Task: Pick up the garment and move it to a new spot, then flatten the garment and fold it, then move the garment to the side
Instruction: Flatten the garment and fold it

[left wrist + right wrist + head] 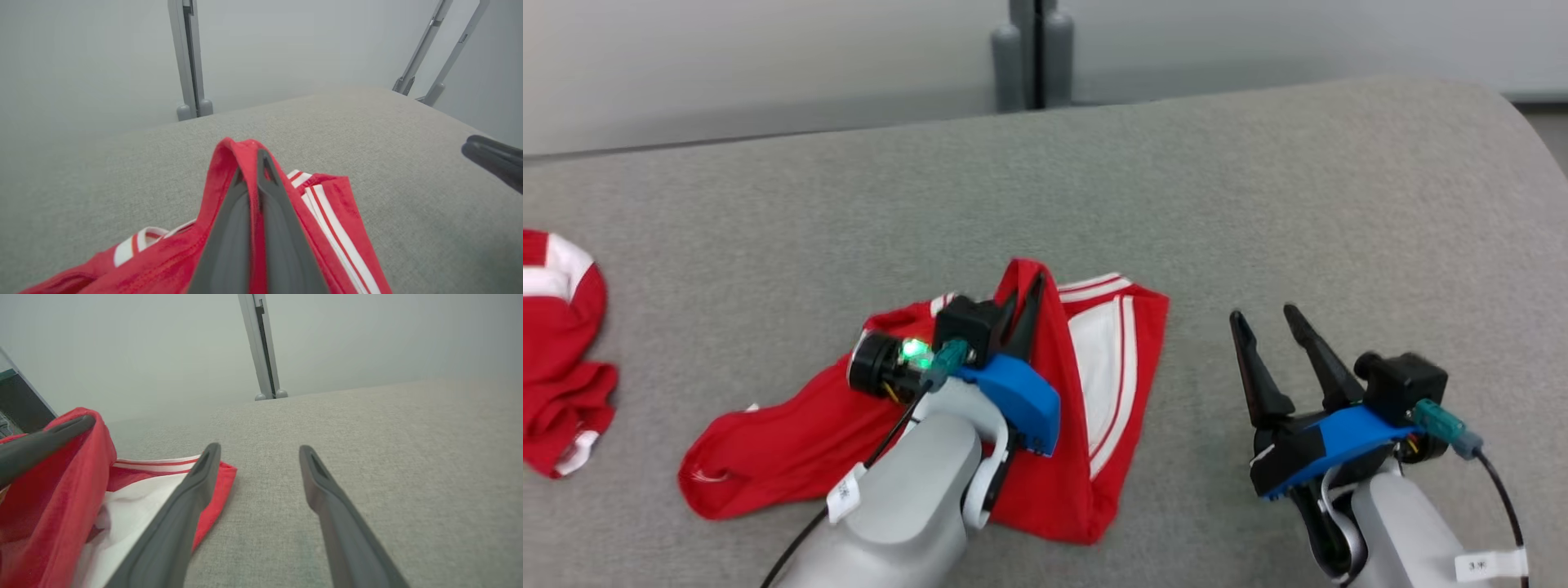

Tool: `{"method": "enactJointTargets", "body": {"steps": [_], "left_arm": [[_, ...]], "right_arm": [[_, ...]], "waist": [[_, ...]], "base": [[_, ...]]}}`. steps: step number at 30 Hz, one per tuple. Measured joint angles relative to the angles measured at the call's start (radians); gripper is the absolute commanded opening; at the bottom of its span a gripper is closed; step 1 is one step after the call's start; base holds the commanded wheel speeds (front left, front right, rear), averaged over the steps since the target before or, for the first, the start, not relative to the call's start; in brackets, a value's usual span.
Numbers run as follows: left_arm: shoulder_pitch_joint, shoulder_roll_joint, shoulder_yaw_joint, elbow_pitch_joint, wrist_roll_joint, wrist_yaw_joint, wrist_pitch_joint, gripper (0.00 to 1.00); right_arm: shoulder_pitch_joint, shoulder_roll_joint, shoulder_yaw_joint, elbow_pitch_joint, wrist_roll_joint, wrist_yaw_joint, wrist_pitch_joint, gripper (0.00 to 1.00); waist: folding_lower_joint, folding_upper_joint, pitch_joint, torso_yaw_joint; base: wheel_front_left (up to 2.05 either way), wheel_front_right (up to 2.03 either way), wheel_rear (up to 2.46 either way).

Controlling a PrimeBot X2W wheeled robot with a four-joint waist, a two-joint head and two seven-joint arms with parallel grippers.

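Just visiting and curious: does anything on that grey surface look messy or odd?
The red garment lies crumpled, one fold pinched up into a peak by the left gripper. Another red cloth sits bunched at the left.

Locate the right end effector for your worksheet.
In the head view, the right end effector sits lower right, open, over the grey surface, just right of the red garment that the left end effector pinches.

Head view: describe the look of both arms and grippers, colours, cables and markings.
The left gripper and the right gripper each have two long, dark, tapering fingers on a blue shell beside a black camera block. Each pale grey forearm carries a teal plug, a black cable and a white tag. A green light glows on the left wrist's round black module.
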Motion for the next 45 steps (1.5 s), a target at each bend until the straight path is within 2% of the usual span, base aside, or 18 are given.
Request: {"method": "enactJointTargets", "body": {"steps": [8, 16, 17, 18, 24, 33, 34, 35, 36, 40, 45], "left_arm": [[0.121, 0.001, 0.134, -0.220, 0.120, 0.037, -0.002, 0.00], [0.328, 0.008, 0.309, -0.242, 0.181, 0.034, -0.001, 0.00], [0.346, 0.007, 0.334, -0.236, 0.181, 0.035, -0.001, 0.33], [0.361, 0.007, 0.358, -0.228, 0.184, 0.037, -0.001, 1.00], [0.410, 0.005, 0.450, -0.200, 0.217, 0.049, -0.001, 1.00], [0.412, 0.002, 0.455, -0.259, 0.228, 0.040, -0.002, 1.00], [0.412, 0.002, 0.453, -0.262, 0.227, 0.043, -0.001, 1.00], [0.412, 0.002, 0.451, -0.266, 0.224, 0.044, -0.001, 1.00], [0.412, 0.002, 0.449, -0.269, 0.224, 0.045, -0.001, 1.00], [0.413, 0.002, 0.450, -0.279, 0.222, 0.051, -0.001, 1.00], [0.427, 0.002, 0.457, -0.283, 0.221, 0.053, -0.001, 1.00]], "right_arm": [[0.007, -0.002, -0.002, 0.001, -0.008, 0.000, 0.000, 1.00], [0.018, 0.001, 0.034, 0.044, -0.014, 0.000, 0.000, 1.00], [0.018, 0.000, 0.036, 0.054, -0.019, 0.000, 0.000, 1.00], [0.018, -0.002, 0.037, 0.063, -0.027, 0.000, 0.000, 1.00], [0.014, -0.008, 0.039, 0.120, -0.057, 0.000, 0.000, 1.00], [-0.035, -0.022, -0.007, 0.193, -0.166, 0.000, 0.000, 1.00], [-0.041, -0.021, -0.011, 0.205, -0.174, 0.000, 0.000, 0.66], [-0.044, -0.020, -0.019, 0.212, -0.180, 0.000, 0.000, 0.39], [-0.047, -0.020, -0.026, 0.221, -0.192, 0.000, 0.000, 0.00], [-0.074, -0.016, -0.066, 0.206, -0.205, 0.000, 0.000, 0.00], [-0.129, -0.042, -0.111, 0.095, -0.200, 0.000, 0.000, 0.00]], "waist": [[-0.0002, -0.0001, -0.055, 0.182], [-0.0003, -0.0001, -0.076, 0.334], [-0.0003, -0.0001, -0.075, 0.346], [-0.0003, -0.0001, -0.073, 0.357], [-0.0002, 0.0001, -0.059, 0.391], [-0.0002, 0.0001, -0.040, 0.428], [-0.0002, 0.0000, -0.038, 0.432], [-0.0002, 0.0001, -0.036, 0.436], [-0.0001, 0.0001, -0.034, 0.439], [-0.0002, 0.0001, -0.029, 0.448], [-0.0001, 0.0001, -0.026, 0.430]], "base": [[0.00, 0.00, 0.00], [0.00, 0.00, 0.00], [0.00, 0.00, 0.00], [0.00, 0.00, 0.00], [0.00, 0.00, 0.00], [0.00, 0.00, 0.00], [0.00, 0.00, 0.00], [0.00, 0.00, 0.00], [0.00, 0.00, 0.00], [0.00, 0.00, 0.00], [0.00, 0.00, 0.00]]}}
